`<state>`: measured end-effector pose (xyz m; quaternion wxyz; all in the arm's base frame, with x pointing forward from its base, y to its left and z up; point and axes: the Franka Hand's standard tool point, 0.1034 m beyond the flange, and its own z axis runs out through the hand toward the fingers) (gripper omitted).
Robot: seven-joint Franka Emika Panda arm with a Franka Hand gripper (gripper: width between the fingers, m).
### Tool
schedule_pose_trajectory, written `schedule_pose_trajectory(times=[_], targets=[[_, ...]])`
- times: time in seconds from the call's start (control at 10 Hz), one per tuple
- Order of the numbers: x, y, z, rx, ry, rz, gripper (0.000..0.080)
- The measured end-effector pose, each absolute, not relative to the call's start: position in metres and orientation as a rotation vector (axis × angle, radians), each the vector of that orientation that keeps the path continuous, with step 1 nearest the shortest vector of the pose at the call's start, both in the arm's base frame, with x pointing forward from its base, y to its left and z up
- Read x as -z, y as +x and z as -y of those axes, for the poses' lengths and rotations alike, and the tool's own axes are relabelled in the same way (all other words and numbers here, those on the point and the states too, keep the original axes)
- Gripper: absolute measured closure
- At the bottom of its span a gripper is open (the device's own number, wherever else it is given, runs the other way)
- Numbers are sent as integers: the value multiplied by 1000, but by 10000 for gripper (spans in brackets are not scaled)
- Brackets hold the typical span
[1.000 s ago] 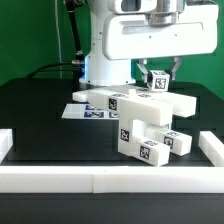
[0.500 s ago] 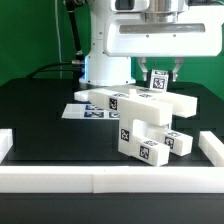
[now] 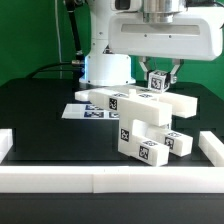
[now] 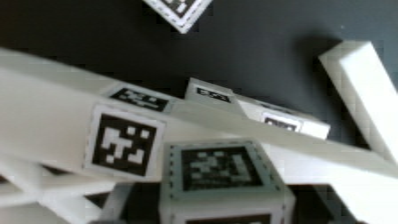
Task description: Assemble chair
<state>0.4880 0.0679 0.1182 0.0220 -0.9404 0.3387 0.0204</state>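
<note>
The partly built chair (image 3: 143, 128) stands mid-table: a long white tagged bar (image 3: 125, 100) lies across a stack of chunky tagged blocks (image 3: 150, 145). Just above the bar's end on the exterior view's right, my gripper (image 3: 160, 86) is shut on a small white tagged block (image 3: 158, 80), a dark finger on each side of it. In the wrist view that block (image 4: 222, 172) fills the near foreground with its tag facing the camera, and the long bar (image 4: 214, 125) and another tagged block (image 4: 128, 138) lie below it. The fingertips themselves are hidden there.
White border rails run along the front (image 3: 100, 180) and both sides (image 3: 212, 148) of the black table. The marker board (image 3: 84, 112) lies flat behind the chair on the exterior view's left. The robot's white base (image 3: 108, 68) stands at the back.
The gripper, still holding the small block, has turned in place. The chair parts have not moved.
</note>
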Motion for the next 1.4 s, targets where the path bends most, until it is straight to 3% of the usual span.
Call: schedule_pose_trajectory(times=[0.6,0.7,0.8,0.9,1.4], targets=[[-118,488,-68,-72,-2744,-1448,503],[-118,488,-68,-72,-2754,-1428,309],[-118,488,-68,-71,-2775,-1386,309],[-118,488,-68,-70,-2783,-1368,180],[-118,488,-68,-53,-3014,-696,150]])
